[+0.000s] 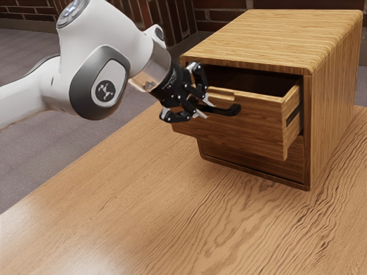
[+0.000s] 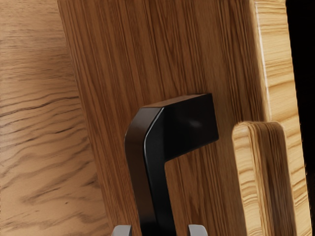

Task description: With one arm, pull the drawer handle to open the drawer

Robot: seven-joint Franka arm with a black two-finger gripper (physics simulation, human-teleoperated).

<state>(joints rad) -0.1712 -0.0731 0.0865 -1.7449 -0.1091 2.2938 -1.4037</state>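
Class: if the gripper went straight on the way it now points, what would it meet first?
Most likely the black handle, which sits right at the gripper; directly behind it stands the drawer front.

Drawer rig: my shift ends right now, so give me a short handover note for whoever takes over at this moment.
Gripper: at the black handle of the upper drawer. The pictures do not settle whether it is clamped on the handle.
Things: the cabinet stands on the wooden table. The upper drawer sticks partway out of it, and the lower drawer is pushed in.
Done: handle reached, upper drawer partly open.
Left: check the grip, then probably pull the handle farther out, straight away from the cabinet front.
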